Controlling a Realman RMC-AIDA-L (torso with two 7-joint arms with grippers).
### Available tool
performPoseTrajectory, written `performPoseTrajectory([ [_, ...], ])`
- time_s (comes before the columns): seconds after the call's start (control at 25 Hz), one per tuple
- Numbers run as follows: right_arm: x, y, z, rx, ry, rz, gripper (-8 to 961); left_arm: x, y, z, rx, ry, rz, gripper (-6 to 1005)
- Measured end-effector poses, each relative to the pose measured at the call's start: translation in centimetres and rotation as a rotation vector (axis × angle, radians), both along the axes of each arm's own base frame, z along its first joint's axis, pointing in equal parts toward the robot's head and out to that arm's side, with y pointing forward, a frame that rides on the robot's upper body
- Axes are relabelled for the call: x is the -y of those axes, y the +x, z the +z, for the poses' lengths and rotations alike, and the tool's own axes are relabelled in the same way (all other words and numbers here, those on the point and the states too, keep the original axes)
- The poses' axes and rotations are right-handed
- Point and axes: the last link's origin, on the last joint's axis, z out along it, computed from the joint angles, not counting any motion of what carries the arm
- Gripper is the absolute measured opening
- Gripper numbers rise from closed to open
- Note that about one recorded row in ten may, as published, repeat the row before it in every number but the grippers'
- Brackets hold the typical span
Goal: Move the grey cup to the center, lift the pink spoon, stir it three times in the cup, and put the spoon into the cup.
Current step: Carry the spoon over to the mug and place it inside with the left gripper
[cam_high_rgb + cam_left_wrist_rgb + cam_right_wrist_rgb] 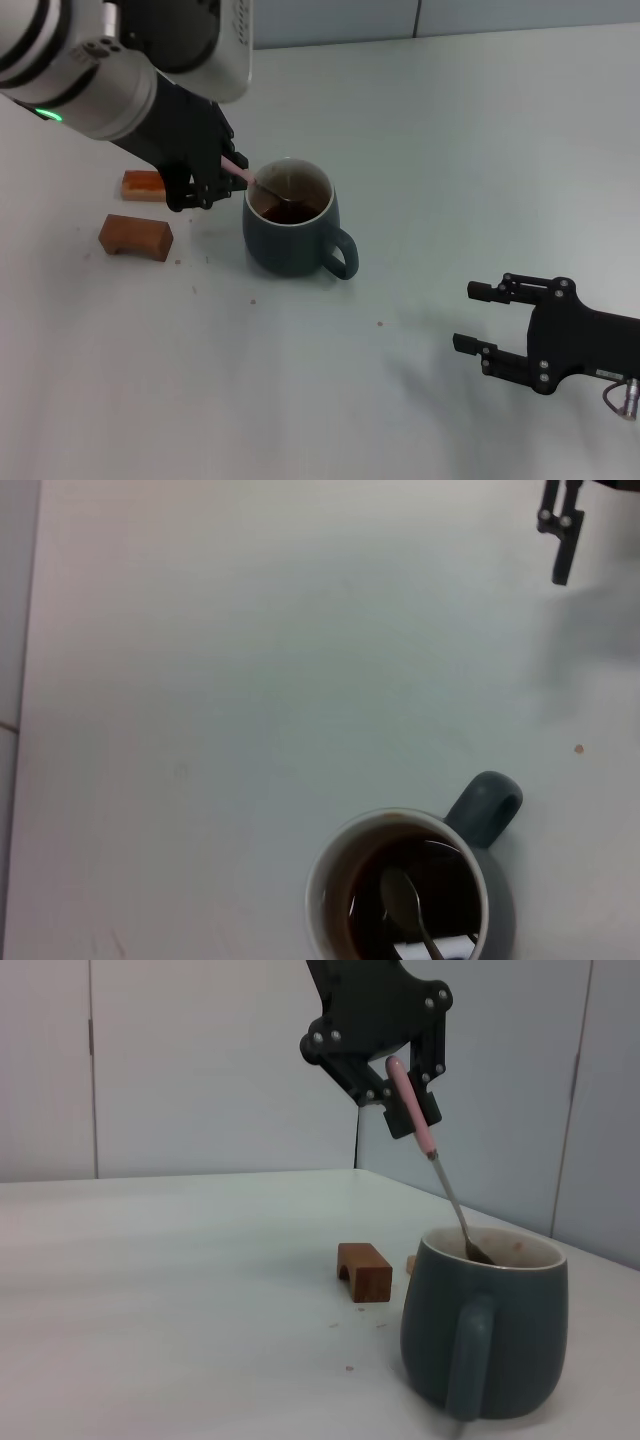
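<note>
The grey cup [290,235] stands mid-table with brown liquid inside and its handle toward the front right. My left gripper [225,180] hovers just left of the rim, shut on the pink spoon [240,170]. The spoon slants down so its metal bowl sits in the liquid. From the right wrist view, the left gripper [405,1110] grips the pink spoon [425,1140] by its handle above the grey cup [485,1340]. The left wrist view looks down into the grey cup [322,880], with the spoon's bowl [400,900] submerged. My right gripper [463,316] rests open at the front right, away from the cup.
Two brown wooden blocks [135,236] [143,185] lie left of the cup, under and beside the left arm. One block [363,1270] shows behind the cup in the right wrist view. Small crumbs dot the table in front of the cup.
</note>
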Motion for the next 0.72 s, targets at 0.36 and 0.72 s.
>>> performPoseTrajectory([
  [0.36, 0.1, 0.1, 0.0, -0.002, 0.003, -0.004, 589, -0.3, -0.1, -1.5, -0.061, -0.001, -0.029, 133],
  [0.72, 0.1, 0.1, 0.0, -0.002, 0.003, -0.006, 588, -0.4, -0.1, -1.7, -0.09, -0.003, -0.032, 136],
])
